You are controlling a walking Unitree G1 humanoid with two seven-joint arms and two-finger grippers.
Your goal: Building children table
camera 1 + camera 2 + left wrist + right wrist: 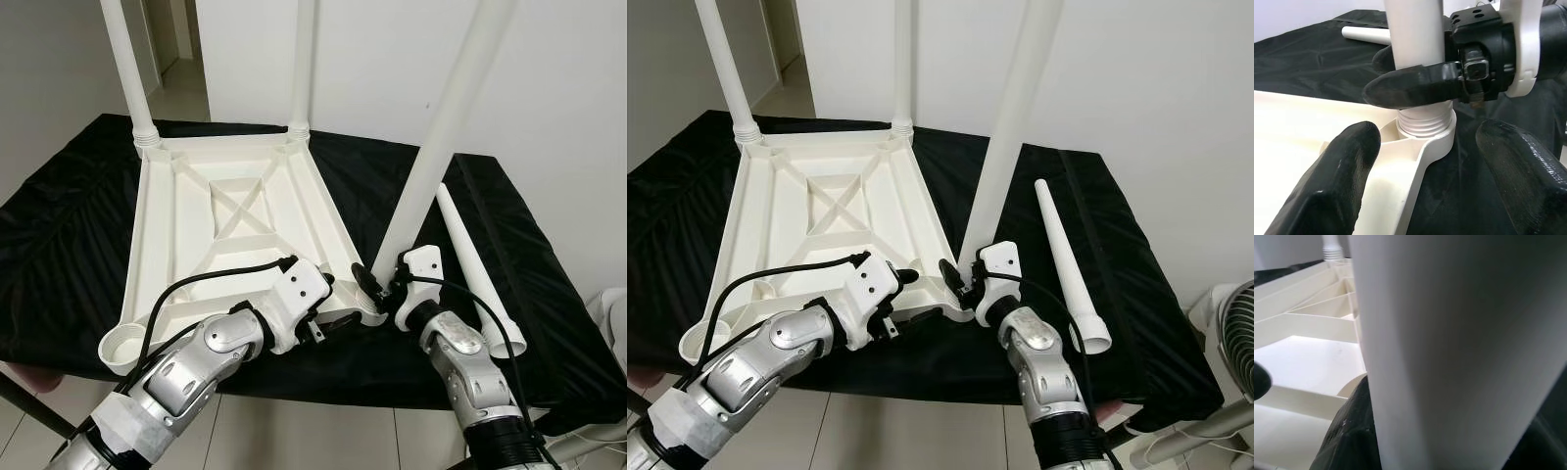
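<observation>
Right end effector point(384, 281) pinches the third table leg point(436, 157) just above its corner socket on the upturned tabletop point(235, 220), left end effector point(1425, 196) spread beside it; keep the leg upright while threading it home, I'd say.

Your left gripper point(1435, 181) sits spread wide, one black finger on each side of the tabletop's corner socket point(1437, 137). In that socket stands the white leg point(1413, 34), threads showing just above the rim. The right gripper point(1415, 73) clamps the leg just above the socket. Beyond lies a loose leg point(1364, 34) on black cloth point(1308, 63).
</observation>
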